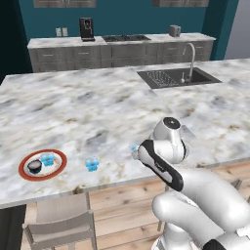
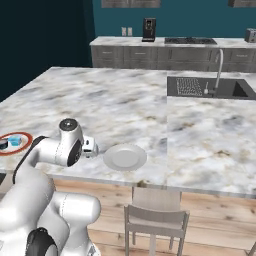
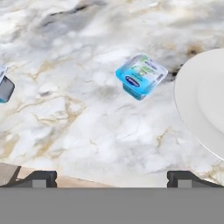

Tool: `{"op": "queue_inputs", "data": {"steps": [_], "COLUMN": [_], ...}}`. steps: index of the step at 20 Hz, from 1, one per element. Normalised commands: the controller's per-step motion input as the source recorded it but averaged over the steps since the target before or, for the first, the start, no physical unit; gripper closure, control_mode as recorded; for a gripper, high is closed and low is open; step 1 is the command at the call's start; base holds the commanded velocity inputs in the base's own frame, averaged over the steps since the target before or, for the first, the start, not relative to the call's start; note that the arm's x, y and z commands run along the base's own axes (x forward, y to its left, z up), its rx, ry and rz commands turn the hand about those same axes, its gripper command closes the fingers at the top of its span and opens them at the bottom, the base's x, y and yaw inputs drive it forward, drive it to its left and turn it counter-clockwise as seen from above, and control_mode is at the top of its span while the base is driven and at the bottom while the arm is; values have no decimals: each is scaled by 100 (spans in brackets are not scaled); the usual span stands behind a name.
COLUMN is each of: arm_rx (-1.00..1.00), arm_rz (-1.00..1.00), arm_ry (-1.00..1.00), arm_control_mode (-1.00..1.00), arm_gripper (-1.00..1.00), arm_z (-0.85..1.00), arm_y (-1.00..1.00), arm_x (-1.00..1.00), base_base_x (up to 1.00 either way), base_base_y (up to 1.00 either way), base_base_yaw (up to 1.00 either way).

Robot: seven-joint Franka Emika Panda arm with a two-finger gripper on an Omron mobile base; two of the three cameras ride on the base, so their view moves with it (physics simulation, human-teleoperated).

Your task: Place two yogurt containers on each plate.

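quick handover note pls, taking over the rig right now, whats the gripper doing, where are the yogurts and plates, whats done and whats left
Gripper: open, empty, hovering over the counter edge, looking down at a blue yogurt cup.
Orange-rimmed plate: holds the black cup and one blue cup. That plate is done.
White plate: nothing on it.
Two blue cups lie on the counter: the one in front of the gripper, close beside the white plate, and a second cup between the two plates.
Left: move both loose cups onto the white plate.
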Motion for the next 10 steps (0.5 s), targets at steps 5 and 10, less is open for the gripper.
{"op": "queue_inputs", "data": {"steps": [5,10], "arm_rx": [0,-2], "arm_rz": [-2,-7], "arm_ry": [26,13], "arm_control_mode": [-100,-100], "arm_gripper": [-100,-100], "arm_z": [19,14], "arm_y": [2,0], "arm_x": [48,35], "base_base_x": [0,0], "base_base_y": [0,0], "base_base_yaw": [0,0]}}
